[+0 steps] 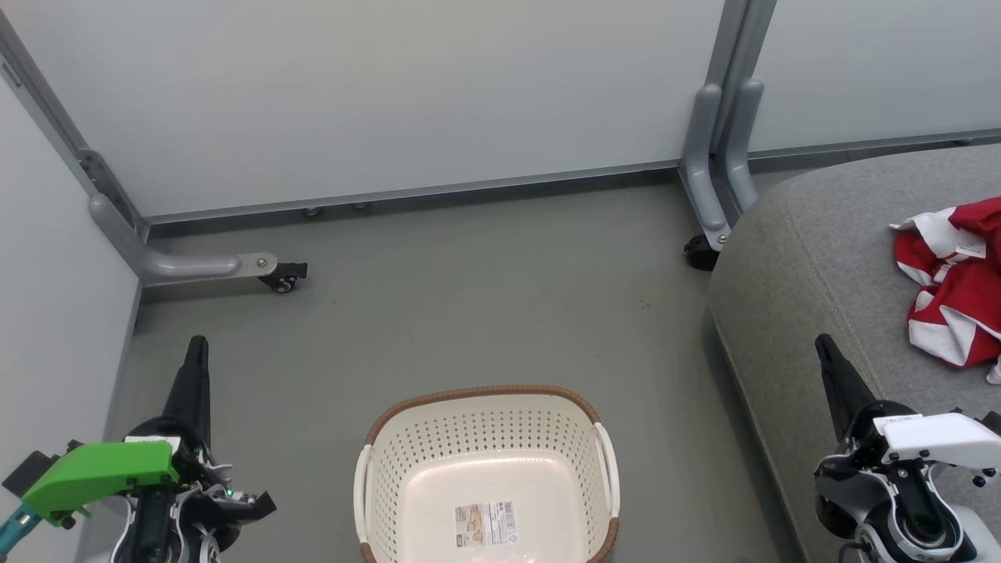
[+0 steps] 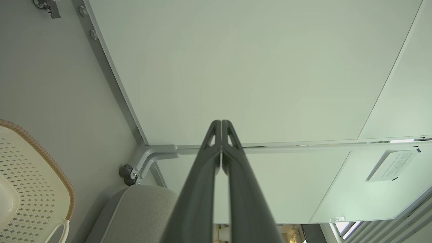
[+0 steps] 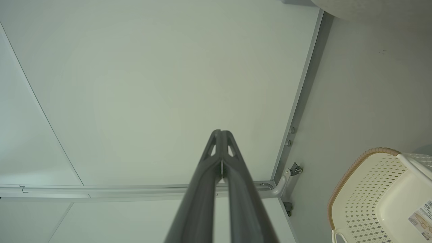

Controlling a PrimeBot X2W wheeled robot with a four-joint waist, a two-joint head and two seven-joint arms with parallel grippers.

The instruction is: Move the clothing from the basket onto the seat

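I see bright, even, diffuse light in all 3 views, with faint shadows. Glare whitens the bottom of the basket [image 1: 485, 430]. Both wrist views bow lines at the edges, and the left gripper [image 2: 221, 123] blurs near the lens.

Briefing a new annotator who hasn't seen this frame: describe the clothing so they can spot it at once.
Start at the big grey seat filling the right side of the head view. On top of it, at the right edge, lies the clothing, a crumpled heap. It is bright red with white trim, unlike the cream basket on the floor nearby.
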